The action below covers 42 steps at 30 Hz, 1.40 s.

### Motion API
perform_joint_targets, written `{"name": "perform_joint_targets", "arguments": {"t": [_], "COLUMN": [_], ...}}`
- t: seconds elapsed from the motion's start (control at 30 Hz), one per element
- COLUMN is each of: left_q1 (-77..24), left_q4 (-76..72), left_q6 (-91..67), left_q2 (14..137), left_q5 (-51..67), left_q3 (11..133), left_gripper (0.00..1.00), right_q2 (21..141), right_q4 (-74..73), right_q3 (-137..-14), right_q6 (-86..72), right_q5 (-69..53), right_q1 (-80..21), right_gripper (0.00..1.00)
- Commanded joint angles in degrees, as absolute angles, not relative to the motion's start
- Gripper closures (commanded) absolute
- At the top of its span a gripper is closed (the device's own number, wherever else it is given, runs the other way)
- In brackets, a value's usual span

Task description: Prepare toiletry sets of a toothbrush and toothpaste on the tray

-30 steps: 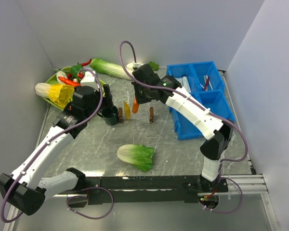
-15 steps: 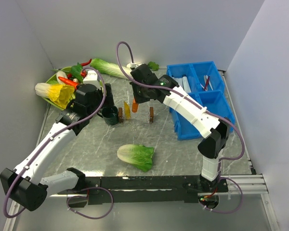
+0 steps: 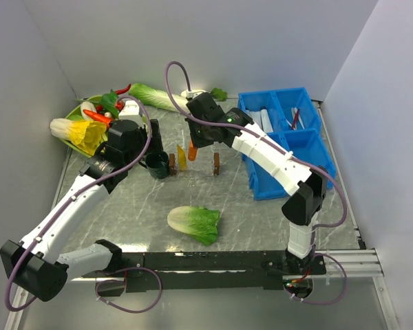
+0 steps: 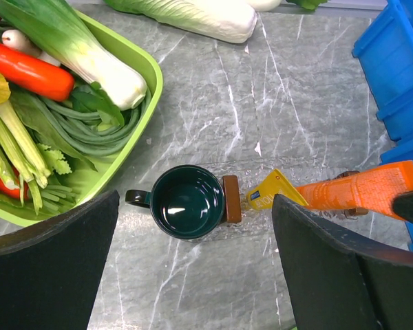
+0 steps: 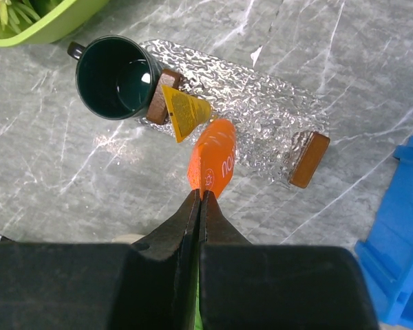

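Top external view, nearest the arms: a leafy cabbage (image 3: 194, 225) lies alone on the marble table (image 3: 124, 206). Beyond it, mid-table, sits the crinkled clear tray (image 5: 268, 113) with a brown block at each end. A dark green mug (image 4: 186, 201) stands against the left block, and the yellow toothpaste (image 5: 182, 113) stands on the tray just right of that block.

The right gripper (image 5: 201, 199) has its fingers pressed together on the flat tail of the orange toothpaste (image 5: 213, 161). That tube is tilted, with its nose over the tray's near edge, just beside the yellow one. Whether the nose touches the tray cannot be told.

The left gripper (image 4: 195, 275) hangs above the mug with its fingers spread wide apart, holding nothing.

At the right, a blue bin (image 3: 289, 172) rests beside the tray, well apart from the mug. Thin toothbrushes (image 3: 295, 117) lie in one of its far compartments.

At the far left, a green basin (image 4: 146, 69) is heaped with vegetables, and a long pale cabbage (image 3: 155, 97) lies along the far edge.
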State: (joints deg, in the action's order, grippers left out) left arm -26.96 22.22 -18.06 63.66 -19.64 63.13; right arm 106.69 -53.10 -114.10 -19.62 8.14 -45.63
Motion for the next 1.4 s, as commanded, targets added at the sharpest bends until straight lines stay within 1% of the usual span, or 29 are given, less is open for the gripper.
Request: {"name": "perform_joint_targets", "arguments": {"t": [0.0, 1.37], "left_q1": [-26.81, -26.81], "left_q4": [22.15, 22.5], "left_q6": [-17.23, -16.79], "left_q2": [63.37, 63.98], "left_q5": [-20.39, -20.74], "left_q3": [65.83, 66.36], "left_gripper": [0.04, 0.04], "right_q2": [107.76, 109.69], "right_q4": [-49.92, -48.87], "right_q3": [-114.09, -111.97], "right_q6": [-18.63, -16.35], "right_q5": [8.09, 9.23], "right_q1": [-45.18, -45.0], "right_gripper": [1.0, 1.0]}}
